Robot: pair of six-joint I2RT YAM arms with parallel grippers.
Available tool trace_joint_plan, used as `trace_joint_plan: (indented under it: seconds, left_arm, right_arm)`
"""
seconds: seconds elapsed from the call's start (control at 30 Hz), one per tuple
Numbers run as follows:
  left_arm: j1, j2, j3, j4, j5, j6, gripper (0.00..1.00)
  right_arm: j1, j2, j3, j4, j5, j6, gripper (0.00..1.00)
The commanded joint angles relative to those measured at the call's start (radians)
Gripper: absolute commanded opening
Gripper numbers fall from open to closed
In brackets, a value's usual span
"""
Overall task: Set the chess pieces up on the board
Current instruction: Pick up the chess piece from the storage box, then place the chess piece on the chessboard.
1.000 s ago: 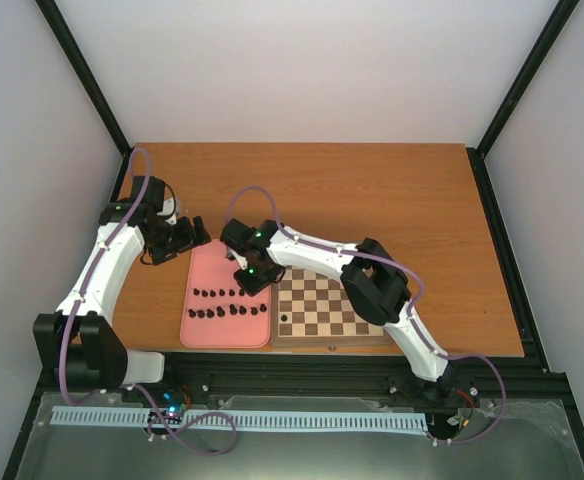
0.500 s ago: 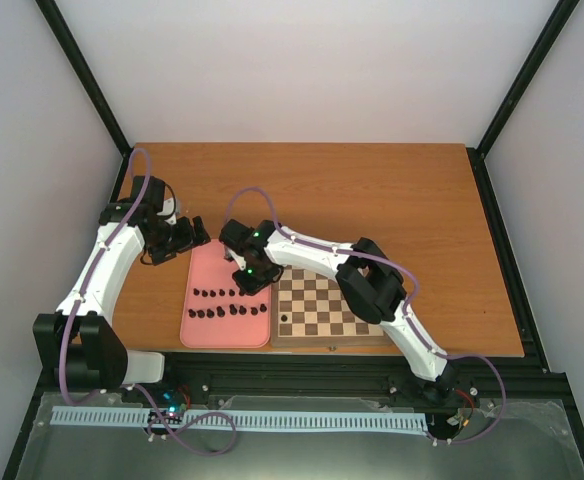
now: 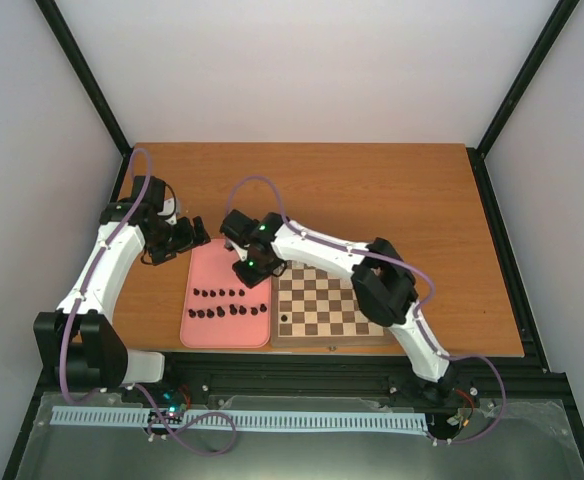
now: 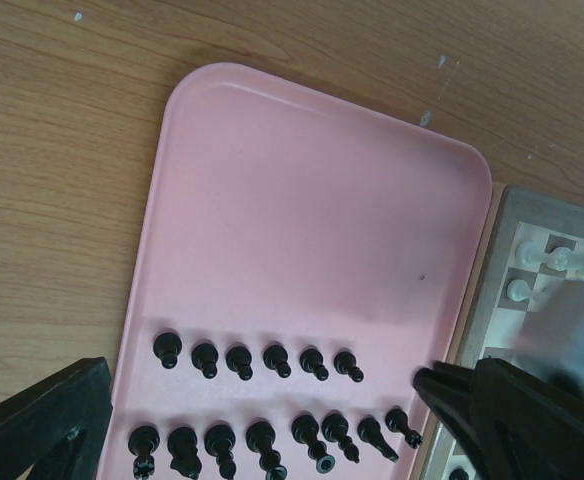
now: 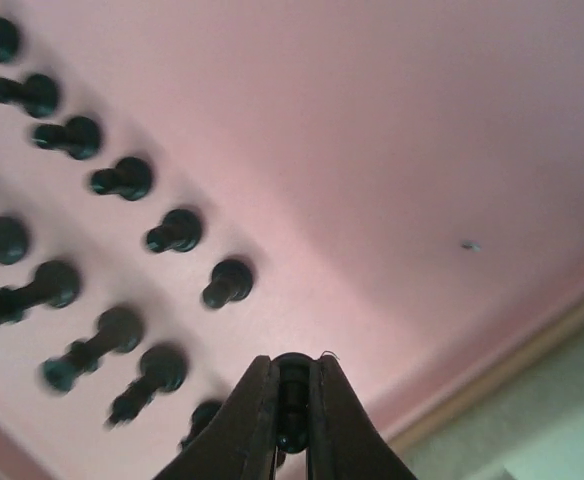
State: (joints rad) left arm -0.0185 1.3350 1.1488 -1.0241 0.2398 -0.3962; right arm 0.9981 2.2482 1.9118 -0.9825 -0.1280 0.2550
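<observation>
Okay: one black chess piece (image 5: 292,385) is pinched between your right fingers (image 5: 324,405), over the pink tray (image 3: 207,270) near its board-side edge. Other black chess pieces (image 3: 227,303) stand in two rows on that tray; one sits on the chessboard (image 3: 327,305), just right of the tray. Your left fingers (image 4: 517,415) are spread wide, empty, above the tabletop (image 3: 372,190) near the tray's far-left corner.
</observation>
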Motion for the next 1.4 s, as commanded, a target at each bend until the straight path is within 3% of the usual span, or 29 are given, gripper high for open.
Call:
trace_joint_plan:
  seconds: [0.0,0.3,0.57,1.37]
  left_arm:
    - [0.005,0.003,0.019,0.008,0.004,-0.006,1.0]
    - [0.005,0.006,0.018,0.013,0.013,-0.007,1.0]
    - [0.005,0.003,0.015,0.013,0.016,-0.007,1.0]
    - [0.005,-0.011,-0.012,0.022,0.019,-0.009,1.0]
  right_arm:
    - [-0.004,-0.191,-0.036,0.0,0.063,0.05,0.06]
    - [-0.004,-0.456,-0.414,0.028,0.091,0.147,0.06]
    - [-0.003,-0.526,-0.598,0.086,0.088,0.189,0.05]
    - [0.037,-0.475,-0.662,0.114,0.038,0.173,0.06]
